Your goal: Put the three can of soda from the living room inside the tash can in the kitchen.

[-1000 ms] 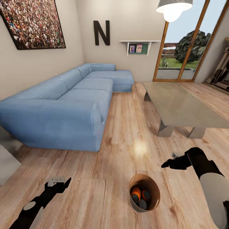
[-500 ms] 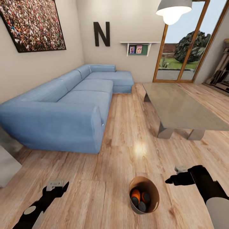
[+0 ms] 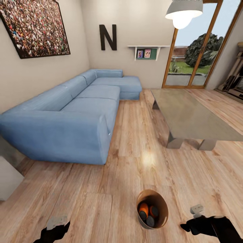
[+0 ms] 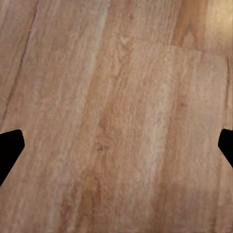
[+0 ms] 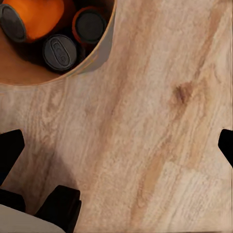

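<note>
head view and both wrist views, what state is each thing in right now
bin: upright on the wood floor, open top
soda cans: three, all inside the bin
left gripper: jaws open, empty, over bare floor
right gripper: jaws open, empty, beside the bin
ceiling lamp: lit

matte black arms, each claw [image 3: 55,228] [image 3: 189,225] topped by a grey block.

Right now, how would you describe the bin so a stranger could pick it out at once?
Start at the blue sofa and the grey coffee table, then follow the bare wood floor toward the camera. The bin stands alone there, between the two grippers: a small round bucket with a tan rim and brown inside, holding three cans.
</note>
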Motion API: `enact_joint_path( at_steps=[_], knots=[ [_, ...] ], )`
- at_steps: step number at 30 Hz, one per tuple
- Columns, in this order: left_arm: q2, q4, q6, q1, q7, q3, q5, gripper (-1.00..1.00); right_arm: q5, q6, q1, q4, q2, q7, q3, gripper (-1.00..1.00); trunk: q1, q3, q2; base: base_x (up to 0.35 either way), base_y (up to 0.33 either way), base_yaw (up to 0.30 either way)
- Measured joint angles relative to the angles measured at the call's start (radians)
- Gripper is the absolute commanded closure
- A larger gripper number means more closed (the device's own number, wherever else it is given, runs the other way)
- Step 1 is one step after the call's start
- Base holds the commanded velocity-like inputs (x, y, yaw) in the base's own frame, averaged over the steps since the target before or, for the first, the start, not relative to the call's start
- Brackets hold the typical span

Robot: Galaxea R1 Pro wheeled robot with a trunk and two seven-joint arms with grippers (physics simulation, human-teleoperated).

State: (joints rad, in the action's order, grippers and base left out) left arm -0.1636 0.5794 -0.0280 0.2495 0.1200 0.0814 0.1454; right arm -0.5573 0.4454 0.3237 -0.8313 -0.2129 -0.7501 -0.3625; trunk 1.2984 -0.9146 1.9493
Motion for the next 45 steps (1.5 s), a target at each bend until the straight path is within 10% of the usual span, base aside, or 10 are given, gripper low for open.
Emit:
enact_joint_path(
  at_steps=[6,16,39,45],
  knots=[
    [0.001,-0.291,-0.160,-0.001,-0.001,-0.001,0.000,-1.00,0.000,-0.303,-0.053,0.279,0.032,0.209,-0.082,-1.00,-0.023,0.019,-0.042,0.000,0.000,0.000],
    [-0.001,-0.411,-0.307,-0.008,0.001,-0.004,0.000,-1.00,-0.001,-0.607,-0.060,0.642,0.030,0.355,-0.156,-1.00,-0.061,0.050,-0.112,0.000,0.000,0.000],
    [0.000,-0.564,-0.334,-0.017,-0.046,-0.004,-0.002,-1.00,0.006,-0.771,-0.118,0.863,0.026,0.530,-0.179,-1.00,-0.150,0.122,-0.273,0.000,0.000,0.000],
    [-0.003,-0.581,-0.331,-0.043,-0.065,-0.004,-0.002,-1.00,0.083,-0.775,-0.125,0.866,0.023,0.533,-0.179,-1.00,-0.173,0.141,-0.315,0.000,0.000,0.000]
  ],
)
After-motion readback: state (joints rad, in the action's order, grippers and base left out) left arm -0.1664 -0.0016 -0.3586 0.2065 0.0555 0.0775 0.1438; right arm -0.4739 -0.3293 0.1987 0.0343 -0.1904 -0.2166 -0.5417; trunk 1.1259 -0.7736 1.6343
